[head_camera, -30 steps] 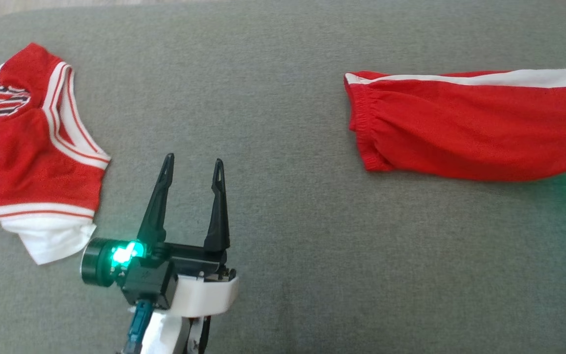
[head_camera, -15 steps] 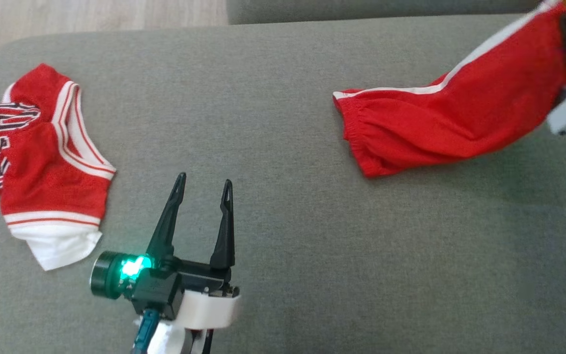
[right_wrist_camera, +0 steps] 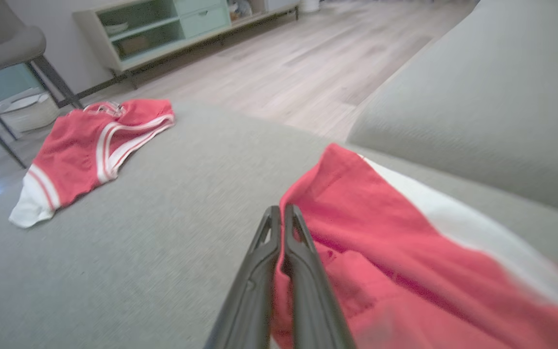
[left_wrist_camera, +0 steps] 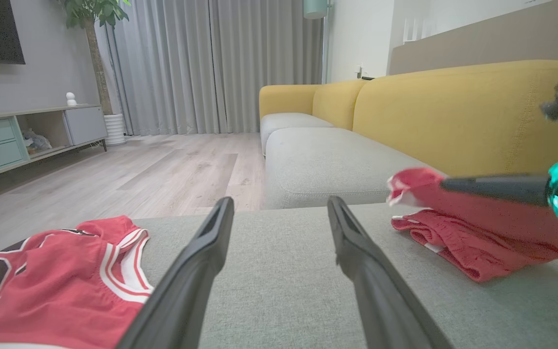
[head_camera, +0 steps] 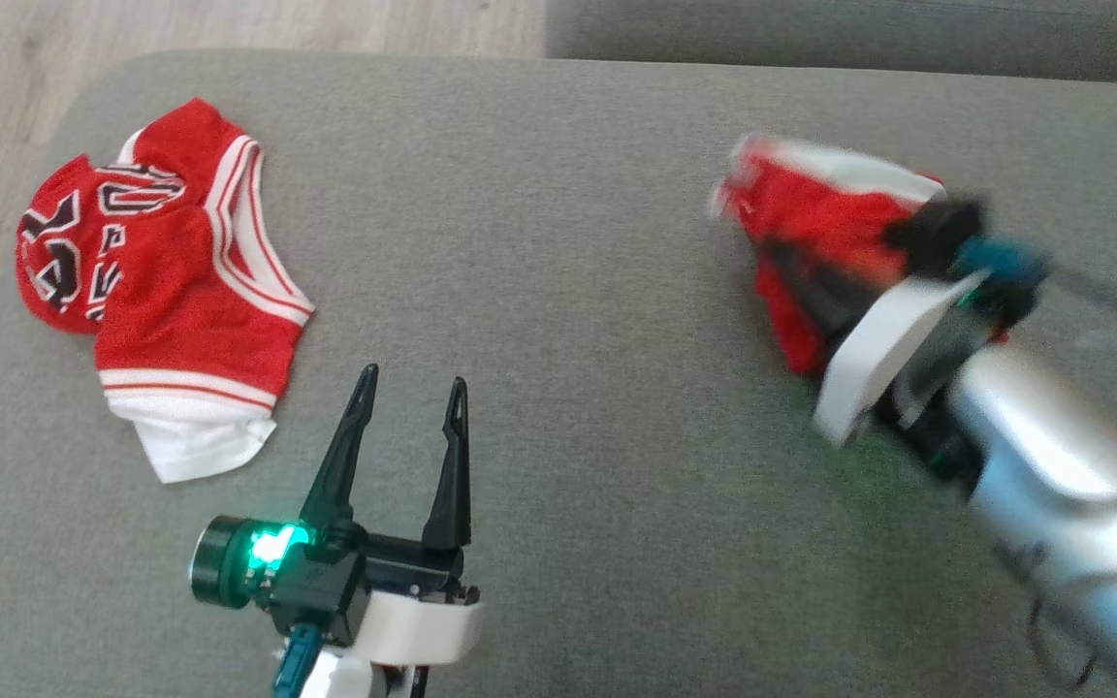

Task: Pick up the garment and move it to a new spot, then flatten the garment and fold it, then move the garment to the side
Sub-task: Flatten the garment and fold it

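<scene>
The garment (head_camera: 815,204) is a pair of red shorts with a white side stripe, bunched on the right of the grey cushion (head_camera: 558,291). My right gripper (head_camera: 777,257) is shut on it, with one end doubled over the rest. In the right wrist view the shut right gripper (right_wrist_camera: 280,213) has red cloth (right_wrist_camera: 380,232) draped along its right side. My left gripper (head_camera: 413,380) stands open over bare cushion at the lower left, holding nothing. The left wrist view shows the open left gripper (left_wrist_camera: 280,202), with the shorts (left_wrist_camera: 477,242) and the right gripper (left_wrist_camera: 448,183) off to the right.
A red and white jersey (head_camera: 180,301) lies crumpled at the cushion's left end, near its edge. Wooden floor (head_camera: 229,24) lies beyond the far-left edge. A second grey seat (left_wrist_camera: 327,165) and a yellow sofa back (left_wrist_camera: 453,106) stand behind.
The head camera has shifted. My right arm has swung in from the right, carrying the shorts' lifted end leftward over the waistband end. The left gripper stays open in place.
</scene>
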{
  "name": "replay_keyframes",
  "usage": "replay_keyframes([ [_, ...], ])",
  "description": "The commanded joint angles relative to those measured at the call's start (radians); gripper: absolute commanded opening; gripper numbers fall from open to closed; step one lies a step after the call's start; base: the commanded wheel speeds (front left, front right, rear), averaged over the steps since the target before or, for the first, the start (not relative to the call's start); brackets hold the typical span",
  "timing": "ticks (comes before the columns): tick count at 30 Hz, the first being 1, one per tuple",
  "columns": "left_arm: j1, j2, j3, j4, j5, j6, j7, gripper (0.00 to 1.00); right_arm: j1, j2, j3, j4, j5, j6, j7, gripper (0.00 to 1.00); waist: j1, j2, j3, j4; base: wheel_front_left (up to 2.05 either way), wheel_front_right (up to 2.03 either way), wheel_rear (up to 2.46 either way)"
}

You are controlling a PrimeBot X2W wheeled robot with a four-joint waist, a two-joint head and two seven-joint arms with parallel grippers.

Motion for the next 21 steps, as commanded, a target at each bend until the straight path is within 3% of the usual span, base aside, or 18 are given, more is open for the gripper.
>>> replay_keyframes([
  [1, -0.016, -0.008, 0.036, -0.026, -0.003, -0.004, -0.005, 1.0, 0.037, 0.032, 0.015, -0.016, -0.006, -0.001, 0.007, 0.0, 0.0, 0.0, 0.005, 0.018, 0.0, 0.0, 0.0],
  [2, -0.016, -0.009, 0.037, -0.026, -0.003, -0.003, -0.005, 1.0, 0.051, 0.05, 0.019, -0.008, -0.011, -0.001, 0.004, 0.04, 0.0, 0.0, 0.005, 0.022, 0.0, 0.0, 0.0],
  [3, -0.016, -0.009, 0.038, -0.026, -0.004, -0.003, -0.005, 1.0, 0.063, 0.067, 0.014, 0.002, -0.018, -0.001, -0.007, 1.0, 0.0, 0.0, 0.004, 0.024, 0.0, 0.0, 0.0],
  [7, -0.011, -0.011, 0.046, -0.028, -0.002, 0.002, -0.005, 1.0, 0.106, 0.132, -0.059, 0.029, -0.037, -0.001, -0.121, 1.0, 0.0, 0.0, -0.012, 0.022, 0.0, 0.0, 0.0],
  [11, 0.0, -0.012, 0.057, -0.037, 0.003, 0.009, -0.005, 1.0, 0.142, 0.159, -0.138, 0.047, -0.078, -0.001, -0.207, 1.0, 0.0, 0.0, -0.037, 0.004, 0.0, 0.0, 0.0],
  [15, 0.031, -0.012, 0.071, -0.042, 0.009, 0.014, -0.005, 1.0, 0.226, 0.172, -0.298, 0.037, -0.159, -0.001, -0.25, 1.0, 0.0, 0.0, -0.079, -0.027, 0.0, 0.0, 0.0],
  [21, 0.109, -0.011, 0.111, -0.05, 0.013, 0.022, -0.005, 1.0, 0.473, 0.207, -0.559, -0.184, -0.319, -0.001, -0.253, 1.0, 0.0, 0.0, -0.15, -0.08, 0.0, 0.0, 0.0],
])
